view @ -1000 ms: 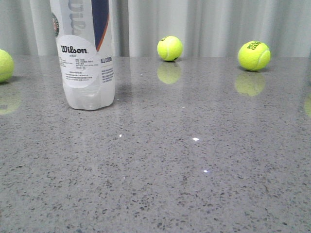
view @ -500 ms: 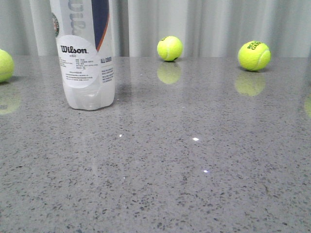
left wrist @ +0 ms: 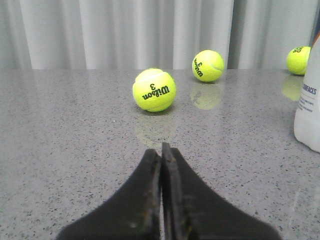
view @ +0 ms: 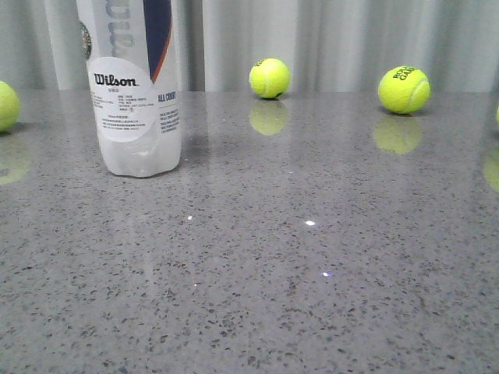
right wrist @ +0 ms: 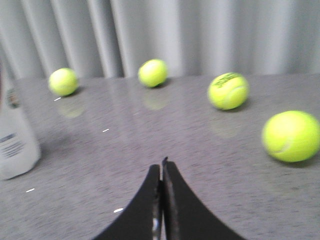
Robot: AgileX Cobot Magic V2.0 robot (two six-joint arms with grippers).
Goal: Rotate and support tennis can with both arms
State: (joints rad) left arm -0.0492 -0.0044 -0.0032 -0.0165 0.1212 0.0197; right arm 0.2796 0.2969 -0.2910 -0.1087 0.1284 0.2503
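Note:
The tennis can (view: 134,93) stands upright on its white base at the far left of the grey table (view: 312,296); its white Wilson label faces me and its top is cut off by the frame. Its lower part also shows in the left wrist view (left wrist: 308,115) and the right wrist view (right wrist: 15,140). My left gripper (left wrist: 160,150) is shut and empty, low over the table, well apart from the can. My right gripper (right wrist: 161,165) is shut and empty, also apart from the can. Neither arm shows in the front view.
Yellow-green tennis balls lie along the back by the curtain: one at centre (view: 270,78), one at right (view: 403,89), one at the left edge (view: 6,106). A Wilson 3 ball (left wrist: 154,89) lies ahead of my left gripper. A near ball (right wrist: 291,136) lies beside my right gripper.
The whole front view has shifted a little to the left. The can and balls have not moved relative to one another.

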